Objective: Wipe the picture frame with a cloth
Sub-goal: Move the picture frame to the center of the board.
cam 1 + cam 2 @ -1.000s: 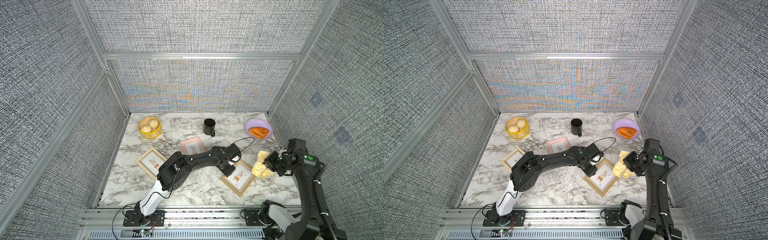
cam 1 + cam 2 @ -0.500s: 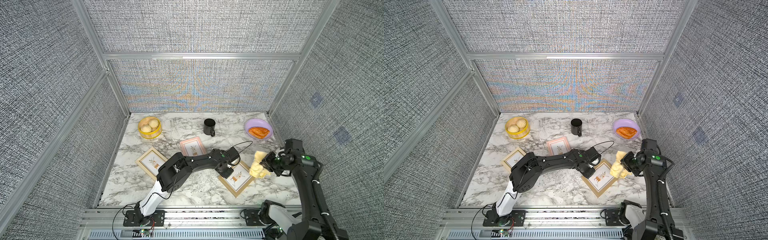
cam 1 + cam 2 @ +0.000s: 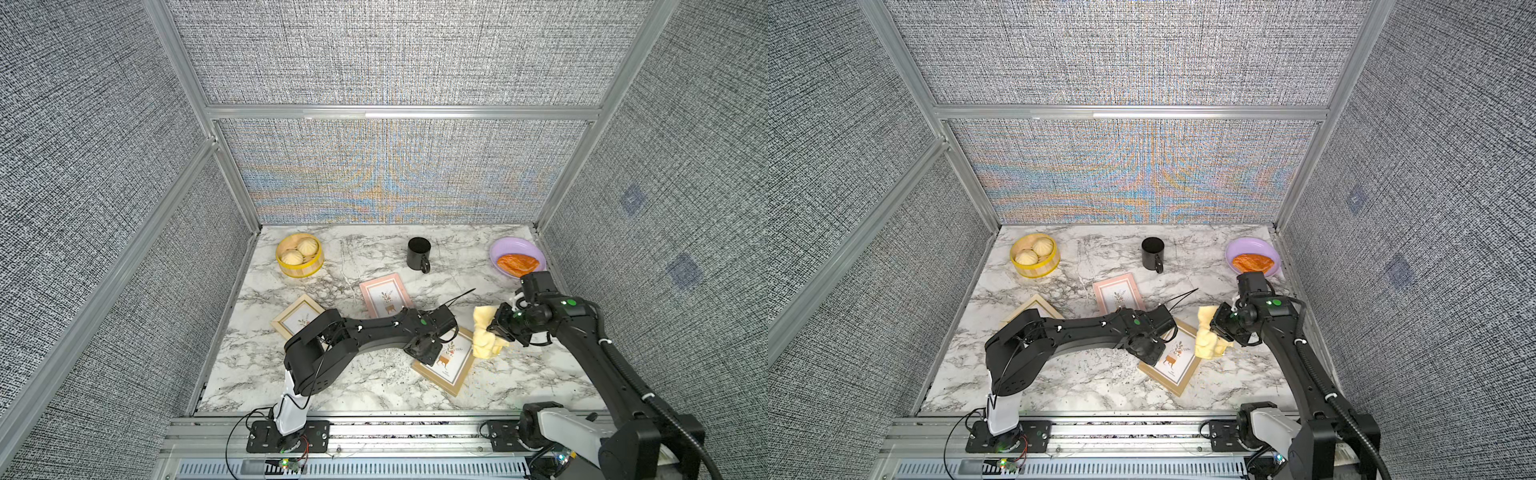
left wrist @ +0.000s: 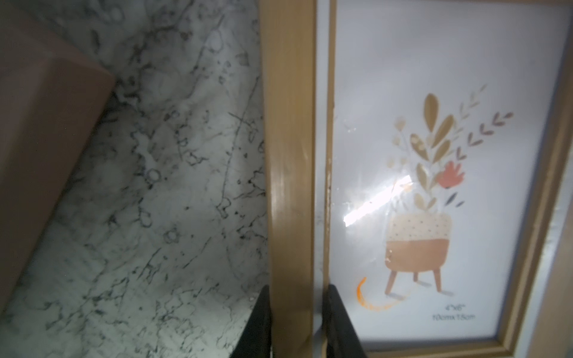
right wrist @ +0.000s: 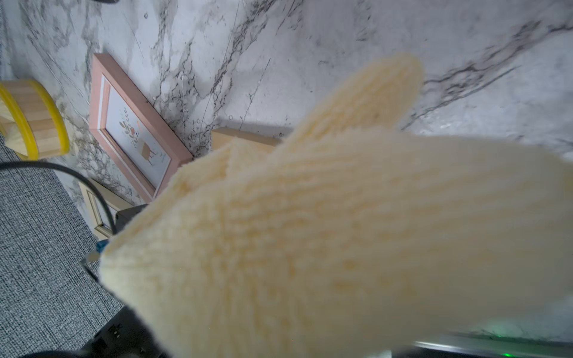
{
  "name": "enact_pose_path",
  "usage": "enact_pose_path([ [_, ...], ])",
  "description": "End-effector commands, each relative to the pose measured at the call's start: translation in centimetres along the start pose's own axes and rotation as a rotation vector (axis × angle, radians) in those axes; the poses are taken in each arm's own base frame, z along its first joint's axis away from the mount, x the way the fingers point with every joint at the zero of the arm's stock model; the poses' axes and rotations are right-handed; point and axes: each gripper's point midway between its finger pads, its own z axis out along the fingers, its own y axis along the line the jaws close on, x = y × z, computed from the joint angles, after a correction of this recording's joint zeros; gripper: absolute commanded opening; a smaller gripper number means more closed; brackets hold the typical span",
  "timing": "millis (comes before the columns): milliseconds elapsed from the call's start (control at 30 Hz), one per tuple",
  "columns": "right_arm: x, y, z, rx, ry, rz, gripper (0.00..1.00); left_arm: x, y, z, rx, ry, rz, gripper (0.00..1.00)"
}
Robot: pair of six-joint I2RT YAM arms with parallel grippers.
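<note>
On a marble-patterned table [image 3: 365,388] walled in grey fabric, a bamboo steamer [image 3: 300,261] holding two buns sits at the far left. Nearer the front from it, a pale wood frame [image 3: 296,319] lies flat, partly hidden under the left arm. A pink frame [image 3: 385,294] lies toward the middle, with a black mug [image 3: 418,253] standing behind it near the back wall.

At centre, the left arm reaches low across the table, and the left gripper [image 4: 296,313] pinches the long wooden side rail of the picture frame [image 3: 451,368]. In the left wrist view one finger presses the rail's outer edge and the other sits on the glass side. This gold-edged frame lies face up and askew to the table's edges at front centre-right, showing a potted-plant print.

Just right of it, the cloth [image 3: 485,341], pale yellow and bunched, hangs from the right gripper [image 3: 498,328], whose jaws are pressed together on the fabric. The cloth's lower end reaches the frame's right edge in both top views; whether the two touch cannot be told. It fills most of the right wrist view [image 5: 341,232].

At the far right rear, a lilac plate [image 3: 500,249] carries an orange pastry [image 3: 517,262].
</note>
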Motion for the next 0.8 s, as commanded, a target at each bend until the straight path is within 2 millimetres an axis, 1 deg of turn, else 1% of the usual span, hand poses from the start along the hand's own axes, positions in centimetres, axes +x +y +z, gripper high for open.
enact_pose_path([
  [0, -1.0, 1.6, 0.3, -0.017, -0.023, -0.042, 0.00, 3.6, 3.8, -0.6, -0.168, 0.111, -0.106, 0.00],
  [100, -1.0, 2.6, 1.1, -0.021, 0.012, -0.083, 0.00, 4.2, 4.3, -1.1, -0.185, 0.100, -0.185, 0.00],
  [200, -0.6, 2.8, 2.5, -0.016, 0.064, -0.100, 0.00, 5.0, 4.6, -1.4, -0.195, 0.099, -0.272, 0.00],
  [233, -1.1, 3.9, 2.2, -0.037, 0.055, -0.119, 0.00, 5.3, 4.6, -1.4, -0.201, 0.095, -0.293, 0.00],
  [300, -1.0, 4.4, 2.8, -0.038, 0.068, -0.134, 0.00, 5.5, 4.5, -1.6, -0.208, 0.084, -0.324, 0.01],
  [333, -1.0, 4.6, 3.1, -0.038, 0.073, -0.142, 0.00, 5.5, 4.4, -1.6, -0.211, 0.079, -0.334, 0.06],
  [433, -0.6, 4.9, 4.1, -0.038, 0.095, -0.150, 0.00, 5.9, 4.0, -1.6, -0.219, 0.073, -0.355, 0.26],
  [533, -0.2, 4.9, 4.7, -0.033, 0.114, -0.152, 0.00, 5.9, 3.7, -2.3, -0.222, 0.042, -0.363, 0.44],
  [633, -0.2, 4.8, 4.8, -0.016, 0.119, -0.151, 0.00, 4.9, 3.5, -3.9, -0.204, -0.019, -0.366, 0.55],
  [767, -0.3, 5.1, 4.8, 0.017, 0.107, -0.157, 0.00, 2.7, 3.2, -6.2, -0.154, -0.133, -0.375, 0.66],
])
